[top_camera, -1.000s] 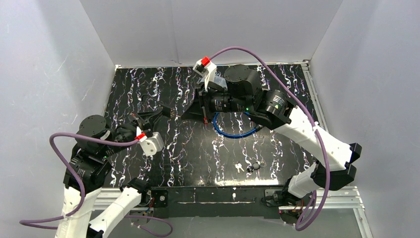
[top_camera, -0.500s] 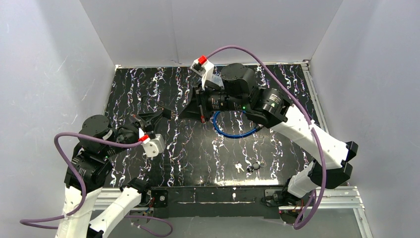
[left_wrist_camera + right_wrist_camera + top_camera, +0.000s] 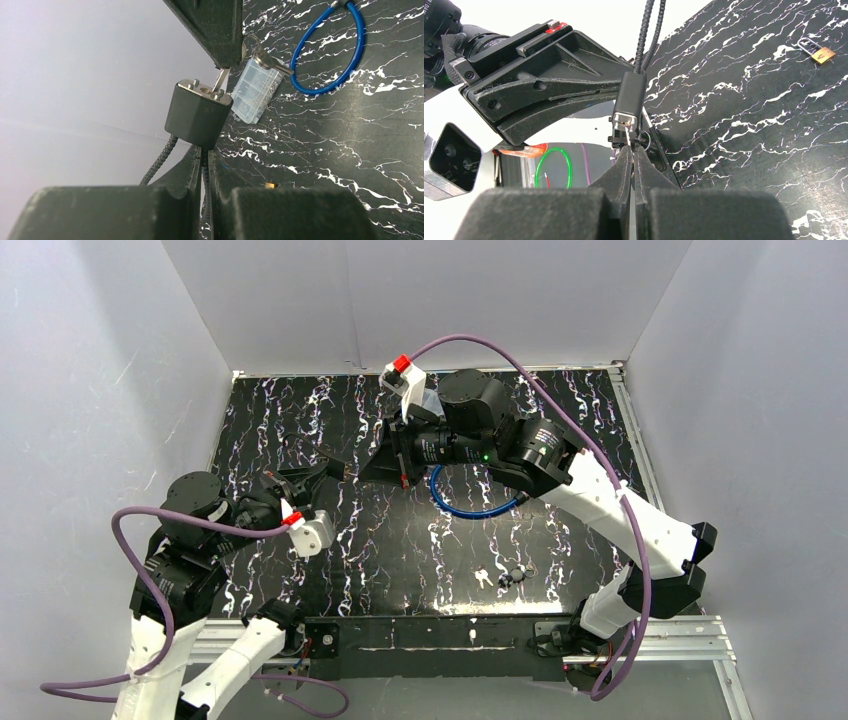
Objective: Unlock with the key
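My left jaws pinch the cable of a black padlock, held aloft. My right jaws pinch the key (clear tag dangling), its tip touching the padlock's top.

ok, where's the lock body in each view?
Top: lock tiny, left of centre, between left gripper and right gripper.
Left wrist: lock dead centre, key at its top.
Right wrist: lock centre.
Shared: marbled table.

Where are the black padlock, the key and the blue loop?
black padlock (image 3: 196, 120), left wrist view, its body.
key (image 3: 220, 80), left wrist view, its blade.
blue loop (image 3: 360, 30), left wrist view, right side.
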Tool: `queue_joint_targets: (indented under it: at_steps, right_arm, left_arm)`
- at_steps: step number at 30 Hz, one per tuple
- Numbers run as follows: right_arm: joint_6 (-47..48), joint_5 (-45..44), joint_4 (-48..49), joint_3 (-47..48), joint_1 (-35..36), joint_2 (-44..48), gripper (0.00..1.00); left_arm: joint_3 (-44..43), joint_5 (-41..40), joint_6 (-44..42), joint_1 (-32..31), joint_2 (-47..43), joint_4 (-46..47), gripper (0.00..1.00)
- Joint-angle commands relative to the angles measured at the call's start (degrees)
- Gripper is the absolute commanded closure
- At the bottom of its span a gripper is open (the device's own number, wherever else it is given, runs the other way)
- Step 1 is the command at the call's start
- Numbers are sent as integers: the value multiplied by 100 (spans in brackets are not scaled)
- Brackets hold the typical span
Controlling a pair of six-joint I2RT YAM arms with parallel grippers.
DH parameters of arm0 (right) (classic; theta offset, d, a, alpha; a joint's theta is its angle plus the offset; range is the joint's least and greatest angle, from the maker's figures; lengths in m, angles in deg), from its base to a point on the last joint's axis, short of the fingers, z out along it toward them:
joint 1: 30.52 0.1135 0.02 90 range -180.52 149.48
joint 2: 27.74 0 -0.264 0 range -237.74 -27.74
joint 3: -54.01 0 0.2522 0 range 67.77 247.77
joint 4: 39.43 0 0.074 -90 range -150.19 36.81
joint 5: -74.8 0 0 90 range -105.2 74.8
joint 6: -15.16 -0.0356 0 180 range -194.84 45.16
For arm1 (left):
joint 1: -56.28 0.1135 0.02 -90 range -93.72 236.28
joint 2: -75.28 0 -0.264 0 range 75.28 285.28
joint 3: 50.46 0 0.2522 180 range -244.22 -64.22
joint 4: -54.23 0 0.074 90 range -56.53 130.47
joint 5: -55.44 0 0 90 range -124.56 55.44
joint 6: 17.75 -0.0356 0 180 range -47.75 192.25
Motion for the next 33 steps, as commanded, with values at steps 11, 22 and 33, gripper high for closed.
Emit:
queue_joint_targets:
  at_steps: [11,22,33]
  right_arm:
    - [-93,-11,322,205,24,-27,99]
    - [-156,33,389,221,24,-149,99]
    - [-160,59,480,130,6,-199,99]
  left_arm:
    - [-12,-101,-229,-28,-21,-21,100]
    - [150,-113,-486,-16,-109,-56,100]
    - [156,-67,-615,-17,-142,-81,100]
